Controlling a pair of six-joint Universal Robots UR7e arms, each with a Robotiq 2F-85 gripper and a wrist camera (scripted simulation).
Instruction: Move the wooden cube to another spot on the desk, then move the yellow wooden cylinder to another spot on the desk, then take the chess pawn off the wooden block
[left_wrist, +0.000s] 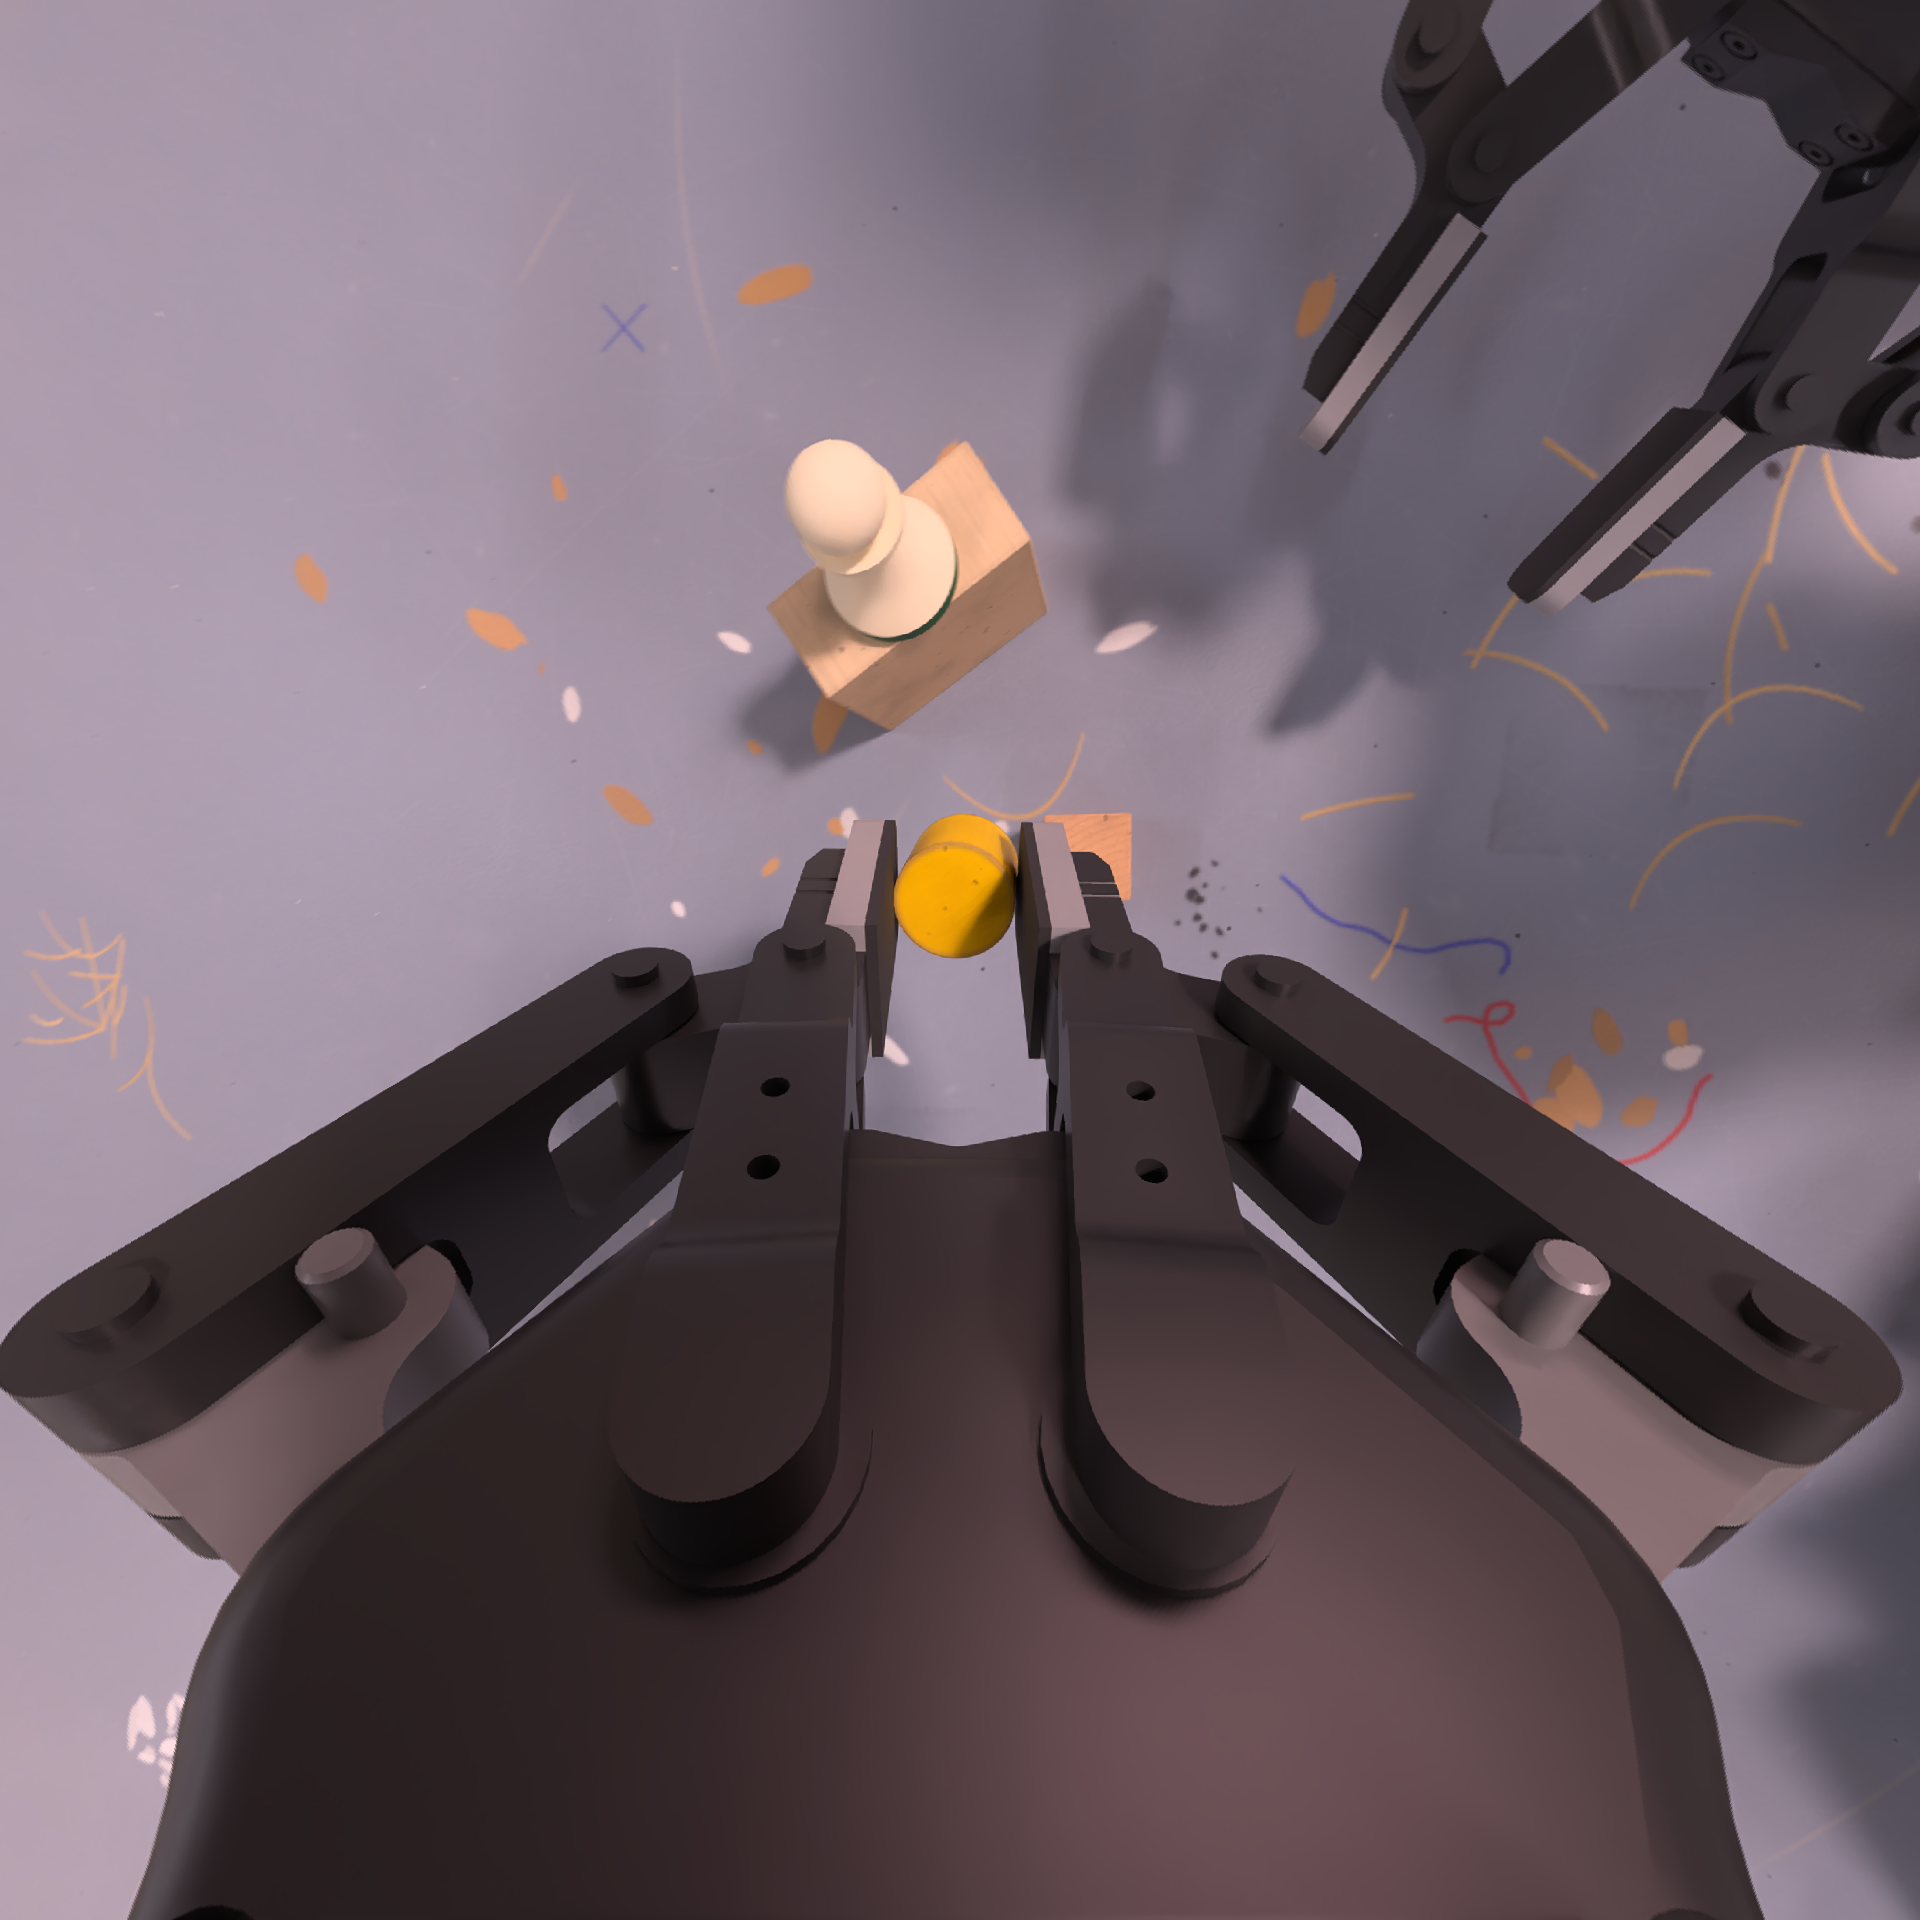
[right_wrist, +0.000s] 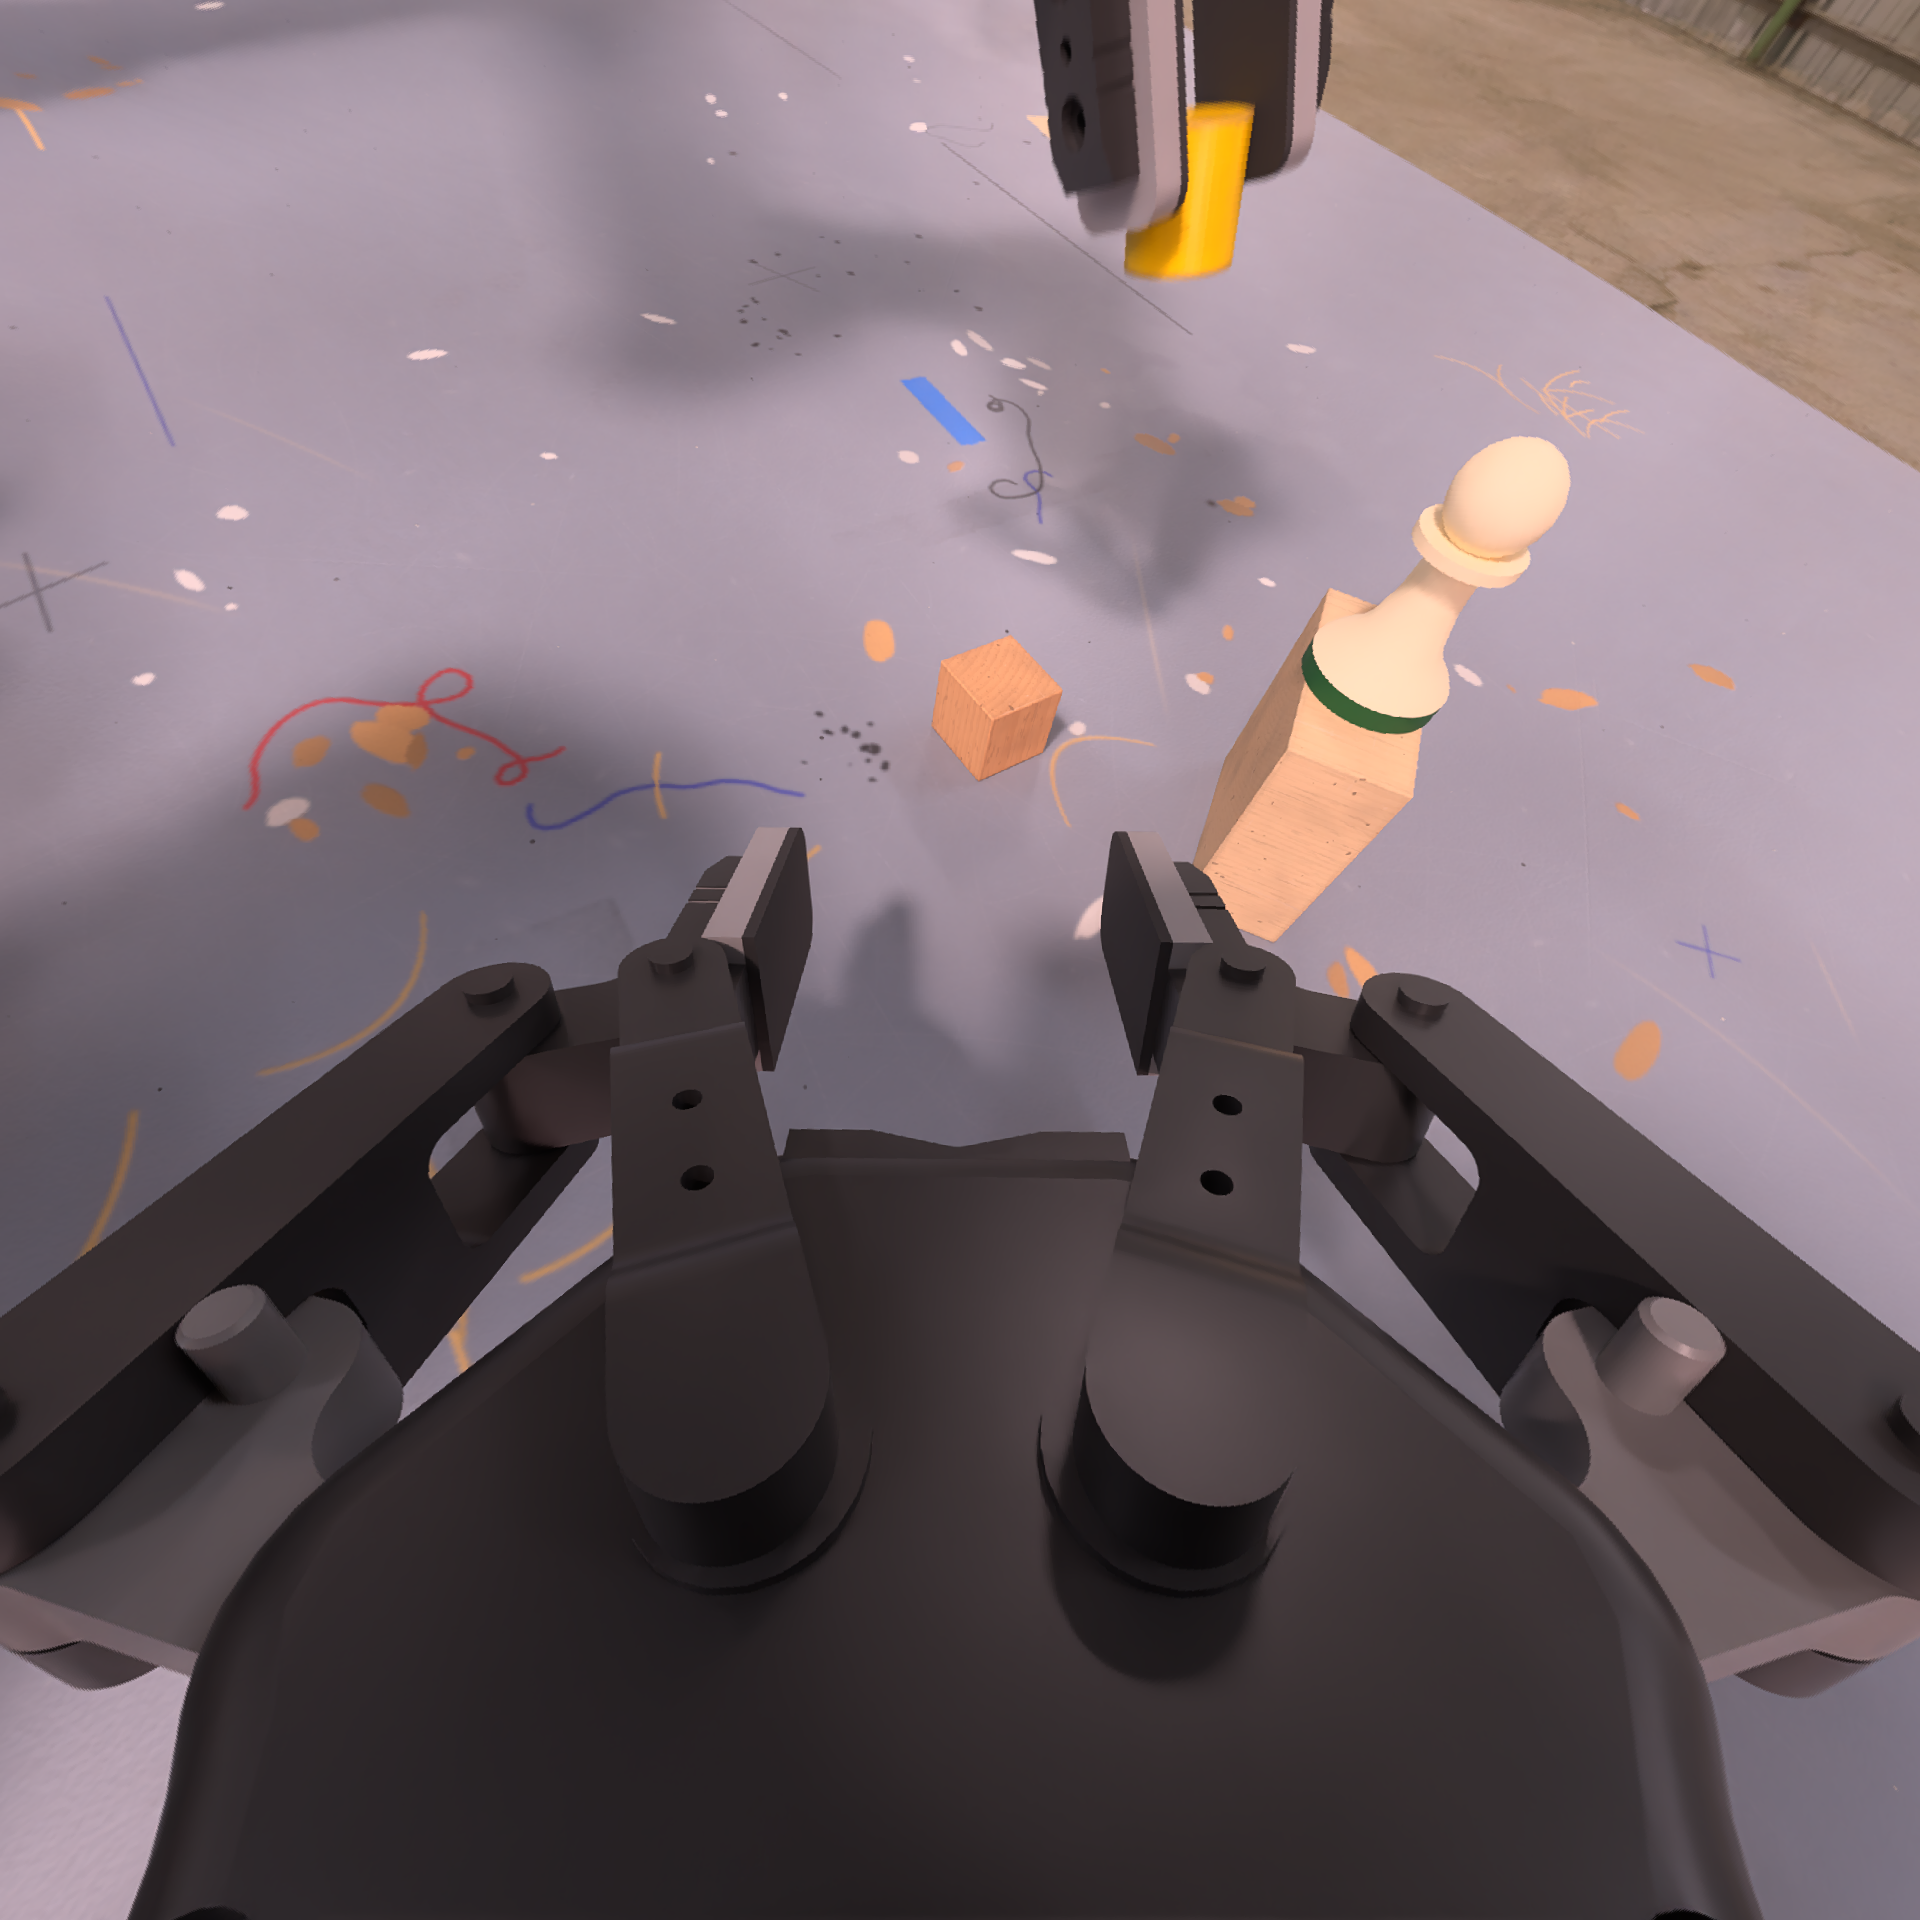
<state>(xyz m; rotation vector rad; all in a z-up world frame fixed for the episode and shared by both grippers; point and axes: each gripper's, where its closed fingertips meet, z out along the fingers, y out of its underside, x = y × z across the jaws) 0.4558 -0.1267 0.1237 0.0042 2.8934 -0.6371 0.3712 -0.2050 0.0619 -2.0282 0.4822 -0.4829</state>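
Above the desk (right_wrist: 312, 468), L gripper (left_wrist: 958, 883) clamps cylinder (left_wrist: 954, 899), axis vertical, probably lifted clear; cube (right_wrist: 995, 707) below; R gripper (right_wrist: 956, 914) open, empty.

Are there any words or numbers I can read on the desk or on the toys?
None. The desk has only scribbles, crosses and paint spots. The yellow wooden cylinder, wooden cube, chess pawn and wooden block are plain.
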